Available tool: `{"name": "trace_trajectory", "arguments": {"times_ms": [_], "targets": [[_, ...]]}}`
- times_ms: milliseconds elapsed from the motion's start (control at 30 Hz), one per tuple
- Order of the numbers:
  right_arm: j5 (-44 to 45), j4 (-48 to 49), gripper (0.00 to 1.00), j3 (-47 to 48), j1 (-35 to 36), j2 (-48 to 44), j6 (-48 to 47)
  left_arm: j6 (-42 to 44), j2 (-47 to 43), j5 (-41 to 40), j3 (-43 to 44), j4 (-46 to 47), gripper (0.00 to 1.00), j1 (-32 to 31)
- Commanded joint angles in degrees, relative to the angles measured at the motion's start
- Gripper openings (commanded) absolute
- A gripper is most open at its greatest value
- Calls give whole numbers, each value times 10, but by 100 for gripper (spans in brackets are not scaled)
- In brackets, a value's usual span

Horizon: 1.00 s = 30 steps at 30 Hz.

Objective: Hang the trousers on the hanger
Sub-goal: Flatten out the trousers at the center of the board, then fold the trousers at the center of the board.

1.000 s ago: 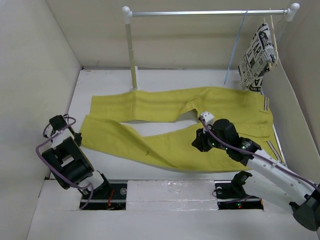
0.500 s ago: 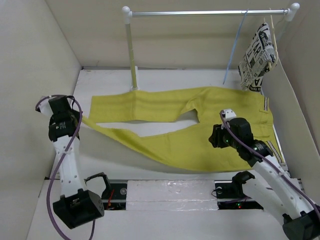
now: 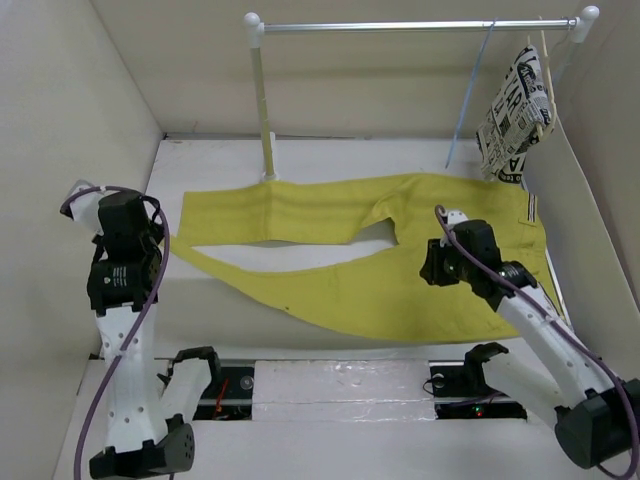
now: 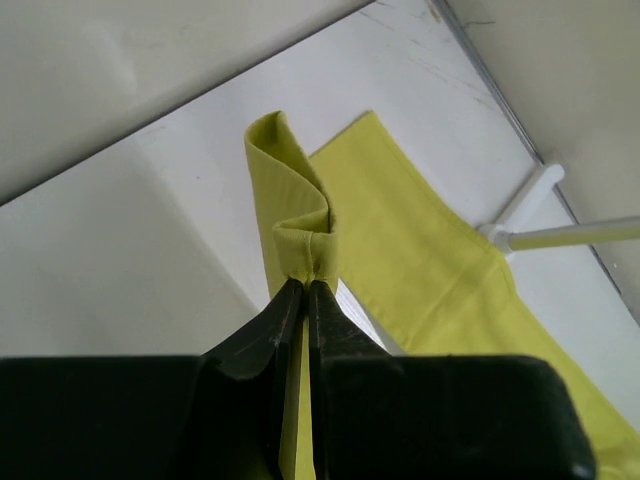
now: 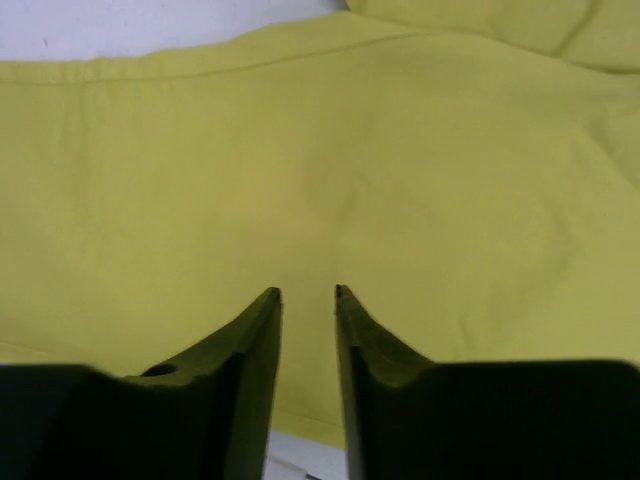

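Observation:
The mustard-yellow trousers lie flat on the white table, waist to the right, legs pointing left. My left gripper is shut on the cuff of the near leg and holds it raised at the left end. In the left wrist view the folded cuff is pinched between the closed fingers. My right gripper hovers over the thigh area; in the right wrist view its jaws stand a little apart with only yellow fabric below. The light-blue hanger hangs from the rail at the back right.
A metal rail on a white pole stands at the back, its foot touching the far trouser leg. A newspaper-print cloth hangs at the rail's right end. White walls close in on left and right.
My left arm rose and lifted the near leg's cuff up and leftward off the table. My right gripper moved right along the trousers, toward the waist.

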Motion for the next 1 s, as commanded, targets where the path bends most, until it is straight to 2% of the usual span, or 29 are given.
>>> {"name": "trace_trajectory", "arguments": {"times_ms": [0, 33, 67, 133, 167, 200, 233, 267, 333, 367, 400, 467, 500, 600, 633, 733, 767, 800, 867, 967], "targets": [[-77, 71, 30, 59, 4, 60, -22, 22, -23, -42, 16, 17, 0, -38], [-76, 92, 6, 98, 28, 88, -22, 22, -28, -44, 8, 21, 0, -49], [-52, 95, 0, 120, 100, 140, -26, 22, -40, -44, -2, 25, 0, -67], [74, 59, 0, 184, 161, 188, -18, 28, -47, -40, -28, 43, 0, -85], [89, 50, 0, 193, 172, 213, -2, 31, -49, -36, -31, 47, 0, -91], [107, 59, 0, 163, 172, 200, 62, 45, -49, -30, -26, 58, 0, -98], [107, 60, 0, 162, 172, 200, 62, 45, -49, -30, -26, 58, 0, -98], [118, 60, 0, 143, 145, 168, 109, 60, -47, -30, -15, 63, 0, -112], [146, 42, 9, 79, 93, 129, 154, 72, -46, -45, 1, 62, 0, -126], [144, 39, 15, 55, 59, 81, 179, 79, -47, -66, 14, 62, 0, -151], [142, 29, 27, 33, -17, 52, 189, 95, -49, -82, 17, 65, 0, -167], [148, 17, 41, -19, -99, -30, 206, 116, -53, -125, 26, 68, 0, -193], [163, -7, 53, -29, -188, -55, 209, 137, -51, -135, 30, 70, 0, -209], [172, -24, 63, -51, -316, -102, 195, 138, -41, -140, 58, 64, 0, -234], [167, -28, 64, -49, -397, -96, 182, 135, -40, -131, 62, 65, 0, -234], [198, -58, 64, -37, -502, -37, 167, 126, -43, -81, 58, 78, 0, -234], [213, -67, 64, -35, -522, -18, 168, 123, -43, -53, 55, 77, 0, -234], [222, -69, 69, -35, -542, 1, 162, 121, -43, -38, 52, 77, 0, -234], [209, -78, 68, -14, -596, 45, 171, 114, -50, -19, 48, 76, 0, -240], [197, -71, 68, 8, -648, 66, 173, 114, -53, -49, 39, 74, 0, -260]]}}
